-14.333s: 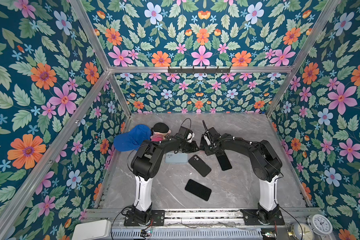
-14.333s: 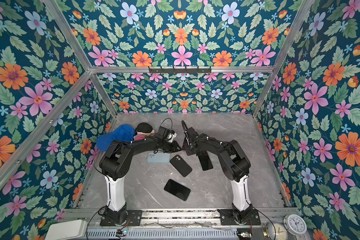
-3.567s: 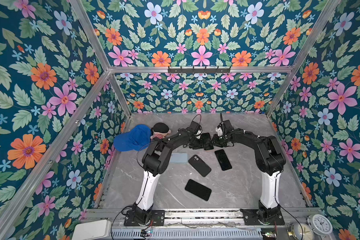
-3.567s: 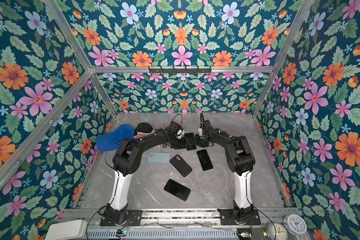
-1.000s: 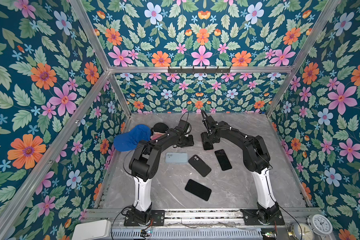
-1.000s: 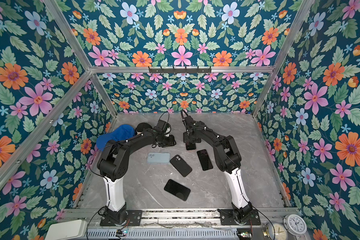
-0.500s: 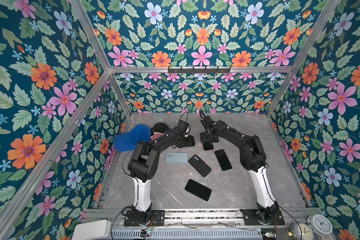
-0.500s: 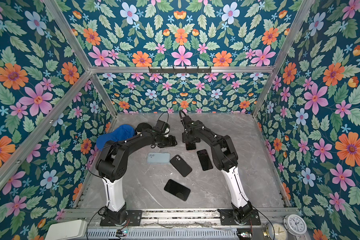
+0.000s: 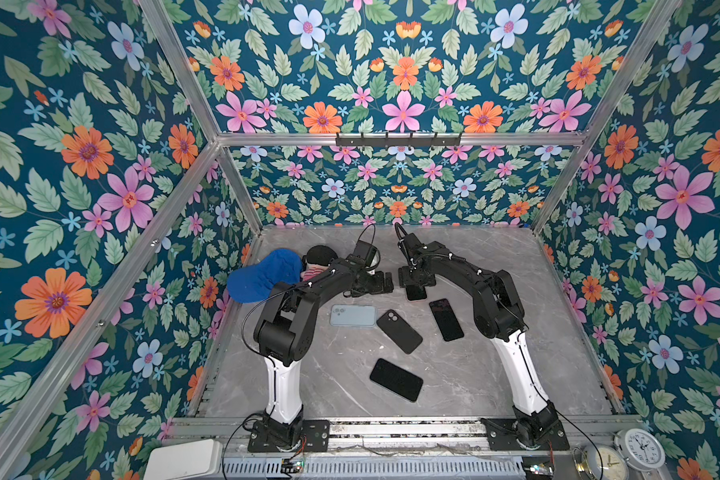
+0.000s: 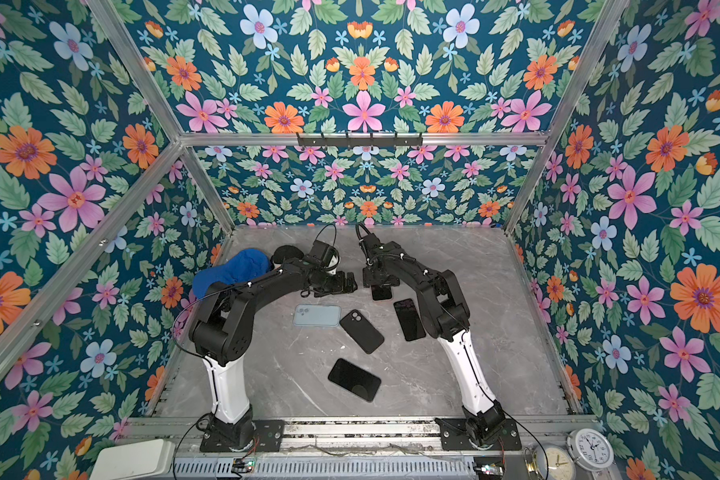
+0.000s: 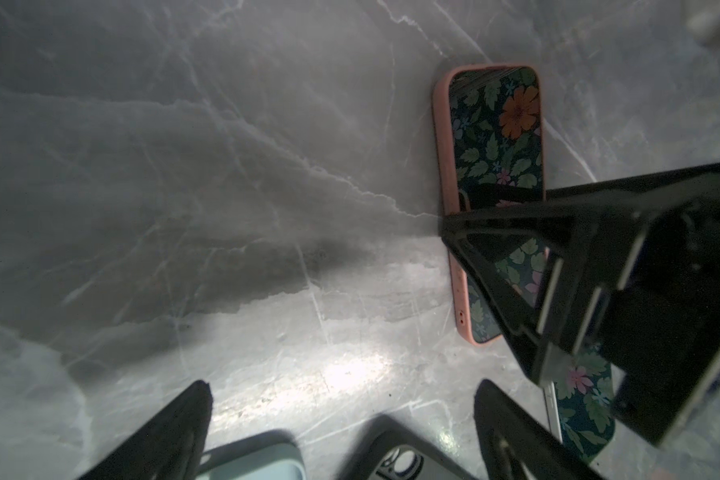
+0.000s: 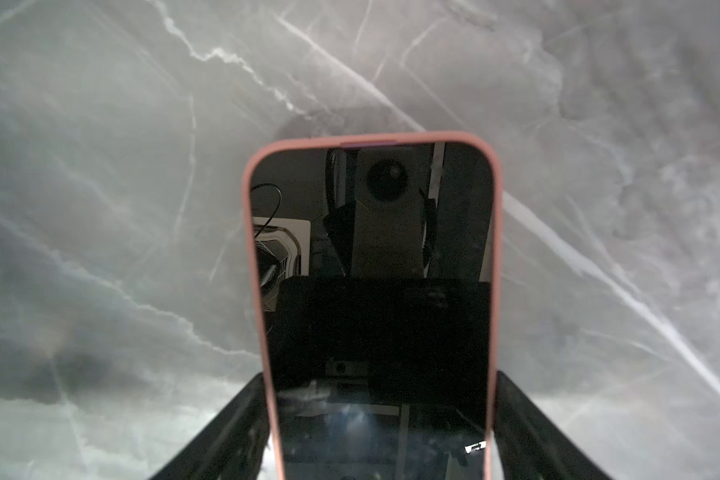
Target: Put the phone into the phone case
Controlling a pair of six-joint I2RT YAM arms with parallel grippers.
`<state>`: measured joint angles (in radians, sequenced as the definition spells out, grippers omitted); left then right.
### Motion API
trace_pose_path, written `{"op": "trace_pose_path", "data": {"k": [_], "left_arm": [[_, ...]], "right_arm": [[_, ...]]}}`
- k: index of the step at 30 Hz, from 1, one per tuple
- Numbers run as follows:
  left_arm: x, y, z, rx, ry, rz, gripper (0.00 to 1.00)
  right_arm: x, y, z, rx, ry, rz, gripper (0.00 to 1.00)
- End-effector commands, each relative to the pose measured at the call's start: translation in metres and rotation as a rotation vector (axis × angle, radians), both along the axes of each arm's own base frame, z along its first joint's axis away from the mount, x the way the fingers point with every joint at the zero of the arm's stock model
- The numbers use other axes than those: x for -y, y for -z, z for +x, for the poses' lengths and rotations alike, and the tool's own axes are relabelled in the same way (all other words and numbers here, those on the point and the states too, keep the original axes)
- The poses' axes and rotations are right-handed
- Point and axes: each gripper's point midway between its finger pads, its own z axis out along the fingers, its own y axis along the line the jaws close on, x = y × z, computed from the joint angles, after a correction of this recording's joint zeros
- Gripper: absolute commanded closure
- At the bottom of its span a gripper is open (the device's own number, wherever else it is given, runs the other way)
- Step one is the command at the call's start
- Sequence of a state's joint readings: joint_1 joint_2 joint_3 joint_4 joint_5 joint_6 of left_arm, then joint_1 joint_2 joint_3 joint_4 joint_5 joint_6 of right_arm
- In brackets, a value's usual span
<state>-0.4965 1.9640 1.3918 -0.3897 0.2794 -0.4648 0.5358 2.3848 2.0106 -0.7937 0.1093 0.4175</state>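
Observation:
The phone (image 12: 371, 249), its dark screen up, sits inside a pink phone case (image 12: 253, 249) and lies flat on the grey marble table (image 9: 495, 374). My right gripper (image 12: 381, 382) stands over its middle, one finger against each long side of the case. In both top views only a dark end of the phone (image 9: 416, 294) (image 10: 381, 293) shows below that gripper (image 9: 416, 284). My left gripper (image 9: 385, 283) (image 11: 344, 399) hovers just left of it, open and empty. In the left wrist view the phone (image 11: 495, 137) mirrors the flowered wall.
Nearer the front lie a light blue case (image 9: 353, 316), a black case (image 9: 399, 331) and two black phones (image 9: 446, 319) (image 9: 396, 379). A blue cap (image 9: 262, 274) sits at the left wall by the left arm. Flowered walls enclose the table.
The left gripper's jaws have spread wide open over the last second. Both arms have shifted, and the right gripper stays on the cased phone.

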Motion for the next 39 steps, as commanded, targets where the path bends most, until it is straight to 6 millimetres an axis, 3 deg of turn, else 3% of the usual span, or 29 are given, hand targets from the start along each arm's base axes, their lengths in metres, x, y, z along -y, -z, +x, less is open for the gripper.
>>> {"op": "trace_pose_path", "data": {"k": [1, 16, 27, 33, 39], "left_arm": [[-0.002, -0.002, 0.002, 0.013, 0.003, 0.006, 0.0], [0.001, -0.004, 0.0, 0.011, 0.011, -0.009, 0.0], [0.004, -0.005, 0.004, 0.012, 0.018, -0.017, 0.0], [0.006, -0.006, 0.007, 0.012, 0.02, -0.017, 0.0], [0.009, -0.006, 0.011, 0.011, 0.02, -0.026, 0.0]], "right_arm": [[0.002, 0.005, -0.006, -0.029, 0.009, -0.014, 0.22], [0.009, -0.004, 0.003, -0.007, 0.037, -0.033, 0.29], [0.047, -0.03, 0.05, 0.069, 0.089, -0.015, 0.31], [0.071, -0.033, 0.073, 0.087, 0.098, -0.015, 0.32], [0.085, -0.029, 0.082, 0.086, 0.097, -0.016, 0.33]]}}
